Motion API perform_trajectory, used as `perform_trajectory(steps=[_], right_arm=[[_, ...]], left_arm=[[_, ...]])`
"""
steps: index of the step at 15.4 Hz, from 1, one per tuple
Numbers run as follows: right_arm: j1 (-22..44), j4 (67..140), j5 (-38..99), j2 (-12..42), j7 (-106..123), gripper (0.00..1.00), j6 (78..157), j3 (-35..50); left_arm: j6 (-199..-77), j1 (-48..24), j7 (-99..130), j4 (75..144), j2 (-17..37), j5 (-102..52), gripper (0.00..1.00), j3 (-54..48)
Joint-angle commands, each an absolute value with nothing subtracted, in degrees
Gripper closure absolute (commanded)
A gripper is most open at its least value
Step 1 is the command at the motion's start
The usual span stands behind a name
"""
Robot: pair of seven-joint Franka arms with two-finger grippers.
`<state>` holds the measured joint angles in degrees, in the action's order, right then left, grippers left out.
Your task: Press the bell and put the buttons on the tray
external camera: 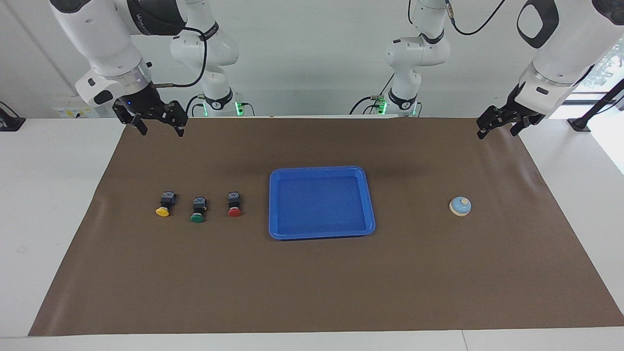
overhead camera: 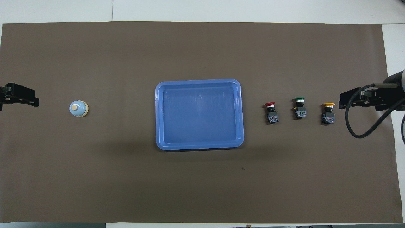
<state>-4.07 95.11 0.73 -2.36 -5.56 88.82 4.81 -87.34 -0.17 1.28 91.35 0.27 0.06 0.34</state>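
The tray [external camera: 321, 233] sits mid-mat, nothing in it. Toward the right arm's end from the tray the three buttons lie in a row on their sides, red [external camera: 234, 204] closest to it, then green [external camera: 198, 210], then yellow [external camera: 165, 204]. The bell [external camera: 460, 206] stands alone, well apart from the tray toward the left arm's end.

Both arms hang high at the mat's short ends. The right gripper [external camera: 158, 123] has its jaws spread and empty, and the left gripper [external camera: 504, 124] too, as far as I can see.

Nothing is started yet. My worry is the buttons (round caps, lying tipped): a pinch on the cap could roll one away or knock its neighbour. The bell is light, so an off-centre press might just shove it along.
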Motion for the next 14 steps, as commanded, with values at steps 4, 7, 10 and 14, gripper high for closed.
perform_trajectory(steps=[4,7,10,14], right_arm=[[-4.8,95.5,0.9,-2.9,-4.3,0.00,88.1,5.4],[-4.8,95.5,0.9,-2.9,-4.3,0.00,88.1,5.4],[-4.8,95.6,0.9,-2.9,-4.3,0.00,88.1,5.4],[-4.8,95.5,0.9,-2.9,-4.3,0.00,88.1,5.4]], left_arm=[[-87.3,0.4,1.8,91.5,-0.3,0.9,0.00,0.1],[-88.0,0.3,3.9,94.0,-1.6,0.8,0.00,0.2],[-91.2,1.4,4.6,97.4,-2.8,0.9,0.76,0.2],[-102.7,3.8,2.1,111.1,-7.5,1.0,1.00,0.3]])
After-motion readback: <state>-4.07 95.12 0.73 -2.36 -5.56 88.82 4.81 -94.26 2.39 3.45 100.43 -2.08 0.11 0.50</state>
